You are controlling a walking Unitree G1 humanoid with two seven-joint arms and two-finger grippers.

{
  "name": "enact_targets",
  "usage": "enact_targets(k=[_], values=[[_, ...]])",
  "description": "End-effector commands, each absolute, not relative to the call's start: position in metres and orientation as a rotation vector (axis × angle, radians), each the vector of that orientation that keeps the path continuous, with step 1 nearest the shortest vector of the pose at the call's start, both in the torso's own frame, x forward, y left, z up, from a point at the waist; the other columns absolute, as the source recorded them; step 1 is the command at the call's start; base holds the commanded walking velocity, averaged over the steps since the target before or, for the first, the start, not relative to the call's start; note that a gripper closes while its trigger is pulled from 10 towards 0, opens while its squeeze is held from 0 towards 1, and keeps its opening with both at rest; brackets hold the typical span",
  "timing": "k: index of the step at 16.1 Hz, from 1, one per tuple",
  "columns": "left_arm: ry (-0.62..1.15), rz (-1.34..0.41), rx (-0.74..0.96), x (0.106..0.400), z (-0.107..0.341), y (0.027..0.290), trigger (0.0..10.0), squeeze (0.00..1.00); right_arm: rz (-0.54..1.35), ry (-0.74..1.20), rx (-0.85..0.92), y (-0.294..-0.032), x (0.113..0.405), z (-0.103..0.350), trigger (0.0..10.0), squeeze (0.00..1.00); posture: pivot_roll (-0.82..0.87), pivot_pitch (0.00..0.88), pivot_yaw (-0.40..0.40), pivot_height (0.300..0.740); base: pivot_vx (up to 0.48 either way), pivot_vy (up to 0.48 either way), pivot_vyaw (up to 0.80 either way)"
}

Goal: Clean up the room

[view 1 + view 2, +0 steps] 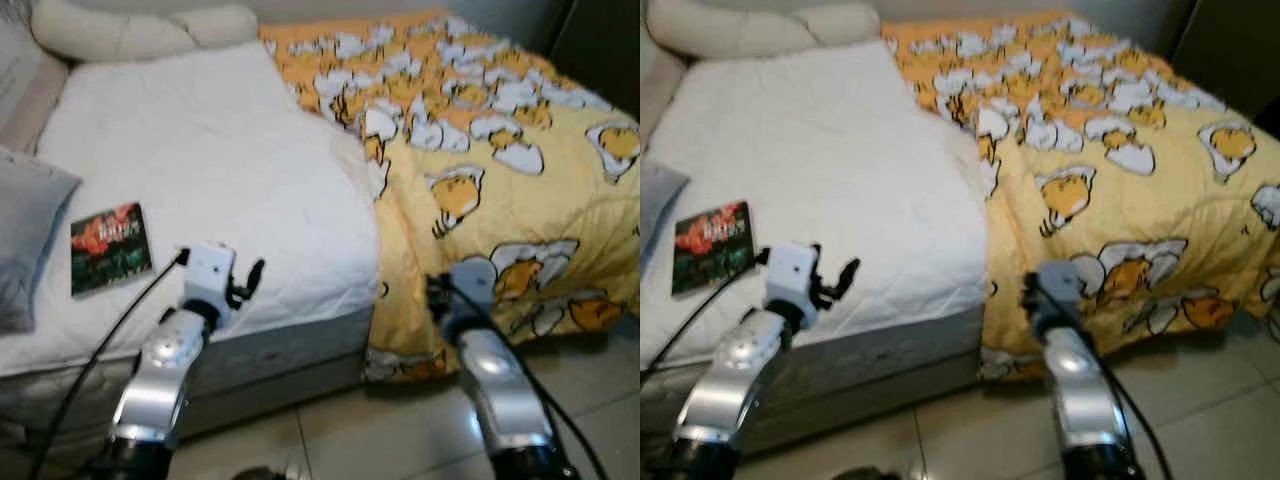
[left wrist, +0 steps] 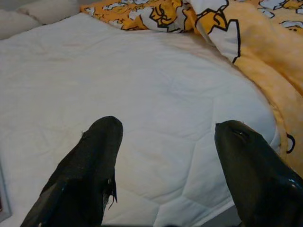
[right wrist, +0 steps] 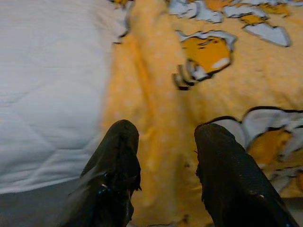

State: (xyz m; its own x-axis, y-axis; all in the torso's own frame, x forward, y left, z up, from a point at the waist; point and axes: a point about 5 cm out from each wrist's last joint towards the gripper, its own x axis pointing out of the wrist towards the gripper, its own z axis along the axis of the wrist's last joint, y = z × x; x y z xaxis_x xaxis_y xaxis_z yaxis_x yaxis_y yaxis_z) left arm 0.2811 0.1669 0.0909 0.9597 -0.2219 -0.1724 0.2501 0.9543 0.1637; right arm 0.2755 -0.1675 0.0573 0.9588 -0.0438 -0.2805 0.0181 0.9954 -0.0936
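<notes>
One bed [image 1: 200,170] with quilted white mattress, half under one soft yellow cartoon-print duvet [image 1: 500,150]; one flat rectangular book [image 1: 110,248] near its left edge; left hand [image 2: 165,156] and right hand [image 3: 165,161], fingers apart, empty.

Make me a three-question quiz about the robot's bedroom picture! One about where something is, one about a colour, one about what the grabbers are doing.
1. Where does the book lie?
A. on the white mattress
B. on the floor
C. on the yellow blanket

2. What colour is the blanket's background?
A. blue
B. yellow
C. green

3. How are the left gripper and right gripper?
A. both open and empty
B. both shut on the blanket
C. one holding the book

Answers:
1. A, it rests on the white mattress near the grey pillow.
2. B, yellow with cartoon figures.
3. A, each wrist view shows a gap between the fingers.
</notes>
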Motion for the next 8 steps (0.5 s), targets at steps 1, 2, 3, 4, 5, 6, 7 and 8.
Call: enact_targets(k=[1,2,3,4,5,6,7,8], values=[[0.146,-0.218,0.201,0.2835,0.0930,0.1734,10.0,0.00,-0.013,0.260,-0.082,-0.1620,0.2801,0.0625,10.0,0.00,-0.03,0.000,0.026,0.740,0.000,0.000,0.00],[0.137,-0.220,0.186,0.2833,0.0937,0.1738,10.0,0.00,-0.004,0.252,-0.079,-0.1609,0.2801,0.0634,10.0,0.00,-0.03,0.000,0.026,0.740,0.000,0.000,0.00],[0.134,-0.220,0.181,0.2830,0.0940,0.1737,10.0,0.00,0.002,0.251,-0.084,-0.1604,0.2795,0.0634,10.0,0.00,-0.03,0.000,0.025,0.740,0.000,0.000,0.00],[0.135,-0.223,0.176,0.2819,0.0931,0.1733,10.0,0.00,0.012,0.252,-0.093,-0.1594,0.2786,0.0626,10.0,0.00,-0.03,0.000,0.022,0.740,0.259,0.000,0.00],[0.135,-0.224,0.176,0.2818,0.0925,0.1733,10.0,0.00,0.014,0.252,-0.097,-0.1592,0.2788,0.0624,10.0,0.00,-0.03,0.000,0.022,0.740,0.274,0.000,0.00],[0.138,-0.227,0.174,0.2812,0.0911,0.1728,10.0,0.00,0.026,0.252,-0.117,-0.1591,0.2793,0.0624,10.0,0.00,-0.03,0.000,0.020,0.740,0.285,0.000,0.00],[0.139,-0.229,0.174,0.2808,0.0906,0.1725,10.0,0.00,0.027,0.252,-0.118,-0.1592,0.2796,0.0624,10.0,0.00,-0.03,0.000,0.020,0.740,0.289,0.000,0.00],[0.141,-0.233,0.175,0.2804,0.0899,0.1721,10.0,0.00,0.025,0.251,-0.115,-0.1596,0.2799,0.0625,10.0,0.00,-0.03,0.000,0.019,0.740,0.296,0.000,0.00]])
